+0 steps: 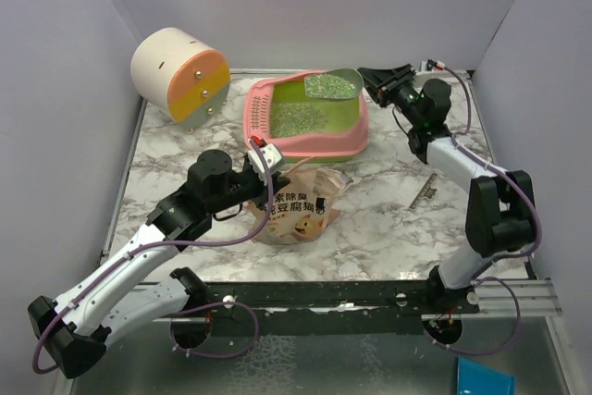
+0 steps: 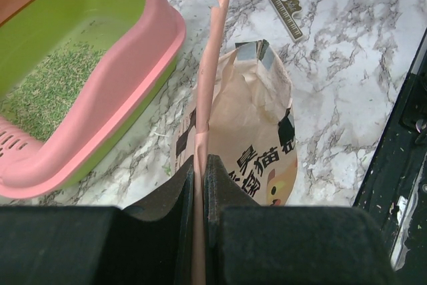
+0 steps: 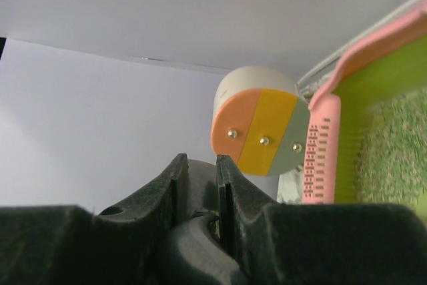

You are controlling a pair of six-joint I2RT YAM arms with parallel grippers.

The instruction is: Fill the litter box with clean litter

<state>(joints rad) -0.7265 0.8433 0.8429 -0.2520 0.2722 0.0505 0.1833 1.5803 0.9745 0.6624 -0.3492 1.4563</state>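
A cream-and-orange cylinder (image 1: 180, 73) stands left of the litter box (image 1: 319, 148), and a printed pouch (image 1: 296, 210) lies just in front. The left gripper (image 2: 200, 163) is clamped on the top edge of the pouch. The right gripper (image 1: 373, 76), closed on the grey scoop (image 1: 350, 79), holds it over the box's far end; clean litter (image 1: 294, 119) lies in the basin and the scoop.

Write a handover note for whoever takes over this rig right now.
Left gripper: jaws shut on the top edge of the pouch.
Right gripper: jaws shut on the handle of the scoop, which is loaded and over the litter box, at its far right corner.
Done: some clean litter lies inside the box.
Left: tip this scoopful in; likely more scoops.
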